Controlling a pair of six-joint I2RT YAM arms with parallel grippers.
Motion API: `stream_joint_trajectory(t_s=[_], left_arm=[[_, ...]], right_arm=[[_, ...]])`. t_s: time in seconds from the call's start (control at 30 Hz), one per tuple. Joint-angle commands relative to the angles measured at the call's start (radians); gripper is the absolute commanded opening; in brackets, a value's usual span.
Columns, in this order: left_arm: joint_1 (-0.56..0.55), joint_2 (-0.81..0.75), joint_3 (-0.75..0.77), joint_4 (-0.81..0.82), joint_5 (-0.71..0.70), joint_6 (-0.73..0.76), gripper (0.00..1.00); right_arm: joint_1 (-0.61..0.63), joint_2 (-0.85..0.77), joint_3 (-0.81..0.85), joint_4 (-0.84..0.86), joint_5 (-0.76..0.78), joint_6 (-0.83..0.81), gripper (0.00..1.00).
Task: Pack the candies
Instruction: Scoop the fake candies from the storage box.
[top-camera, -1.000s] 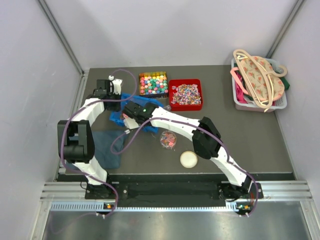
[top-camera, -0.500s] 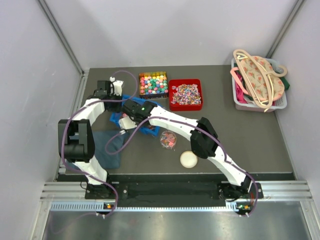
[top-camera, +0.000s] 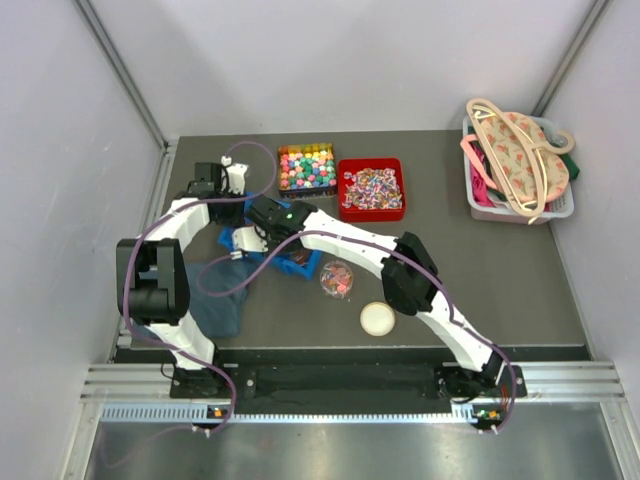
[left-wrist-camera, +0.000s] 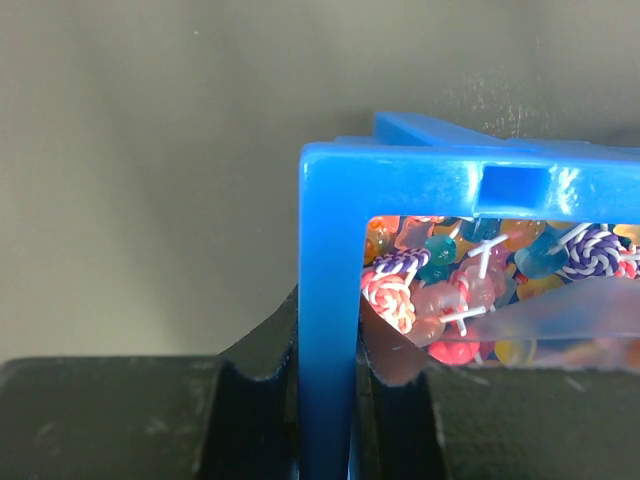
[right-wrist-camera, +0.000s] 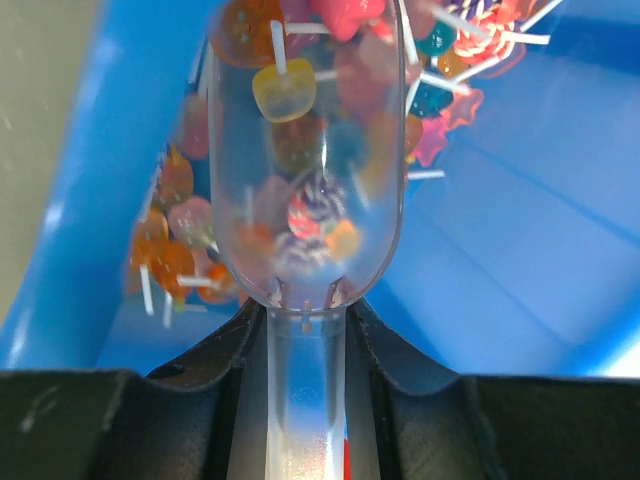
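Observation:
A blue tray (top-camera: 301, 263) at the left middle holds small lollipop candies (left-wrist-camera: 432, 290). My left gripper (top-camera: 228, 208) is shut on the tray's left wall (left-wrist-camera: 330, 300), which stands between its jaws (left-wrist-camera: 330, 410). My right gripper (top-camera: 252, 238) is shut on the handle of a clear plastic scoop (right-wrist-camera: 305, 150); the scoop's bowl lies in the tray among the candies (right-wrist-camera: 170, 255), with some showing through it. A tray of multicoloured pieces (top-camera: 306, 167) and a red tray of twist-wrapped candies (top-camera: 371, 188) stand at the back. A small clear tub (top-camera: 336, 279) holds a few candies.
A round cream lid (top-camera: 377, 318) lies near the front. A dark blue cloth (top-camera: 215, 300) lies at the front left. A basket (top-camera: 560, 205) with hangers and a patterned bag stands at the back right. The right arm's cable (top-camera: 225, 272) loops over the cloth.
My right gripper has shifted a little toward the near left inside the blue tray, and its cable has swung down to the left. The left arm has not moved.

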Motion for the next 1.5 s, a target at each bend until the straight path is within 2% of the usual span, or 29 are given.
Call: stream_joint_trajectory(t_s=[0.0,0.33,0.57,0.8,1.2,1.47], left_arm=[[-0.013,-0.013,-0.004,0.076,0.02,-0.047,0.0],[-0.011,0.001,0.011,0.058,0.026,-0.045,0.0],[-0.011,0.004,0.011,0.058,0.024,-0.044,0.0],[-0.009,0.004,0.007,0.059,0.02,-0.044,0.0],[-0.002,0.01,0.008,0.056,0.014,-0.044,0.0],[0.003,0.008,0.008,0.056,0.007,-0.044,0.0]], right_arm=[[0.017,-0.019,-0.072,0.109,-0.197,0.132,0.0],[0.005,-0.069,-0.212,0.284,-0.244,0.264,0.0],[-0.011,-0.074,-0.21,0.316,-0.279,0.338,0.0],[-0.061,-0.097,-0.197,0.328,-0.345,0.445,0.0],[-0.136,-0.217,-0.269,0.333,-0.448,0.494,0.0],[-0.176,-0.229,-0.224,0.292,-0.577,0.52,0.0]])
